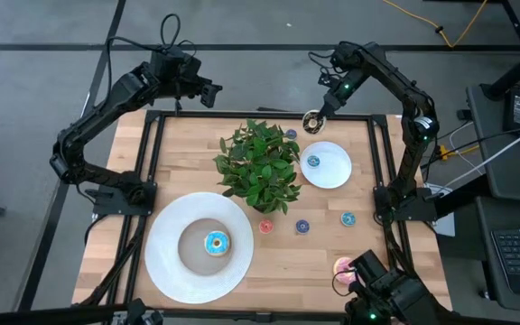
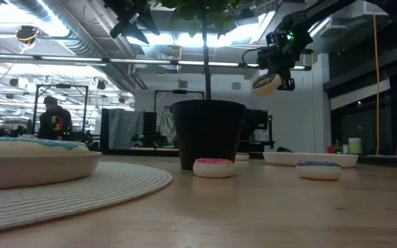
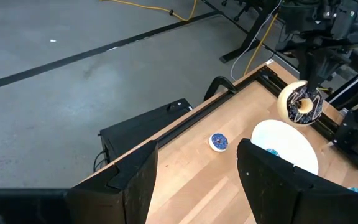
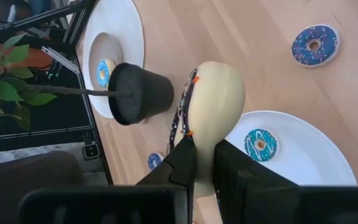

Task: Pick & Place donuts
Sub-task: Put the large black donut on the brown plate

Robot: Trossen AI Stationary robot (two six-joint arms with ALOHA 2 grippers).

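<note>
My right gripper (image 1: 318, 114) hangs over the table's far edge, just beyond the small white plate (image 1: 337, 171), shut on the chocolate donut (image 1: 311, 122). The light-blue donut (image 1: 216, 243) lies in the large white plate (image 1: 165, 262). At the near right corner sits the pink donut (image 1: 342, 266). One teal tiny donut (image 1: 313, 162) lies on the small plate. Others lie flat on the wood: blue (image 1: 291, 134), red (image 1: 266, 226), blue (image 1: 302, 227), teal (image 1: 348, 218). My left gripper (image 3: 194, 180) waits open, raised beyond the far left edge. My right gripper pinches the chocolate donut's ring (image 4: 197, 134) between its two fingers, one on the dark frosted face and one on the cream underside (image 4: 219, 99). The fingers (image 4: 182, 163) come from above, pointing down. The donut hangs on edge below them (image 2: 267, 84), lifted clear of the table.
A potted plant (image 1: 260, 162) stands mid-table between the two plates, its leaves spreading toward the small plate. A black frame rims the tabletop (image 1: 382, 158). Bare wood lies between the plant and the table's near edge (image 1: 296, 262).
</note>
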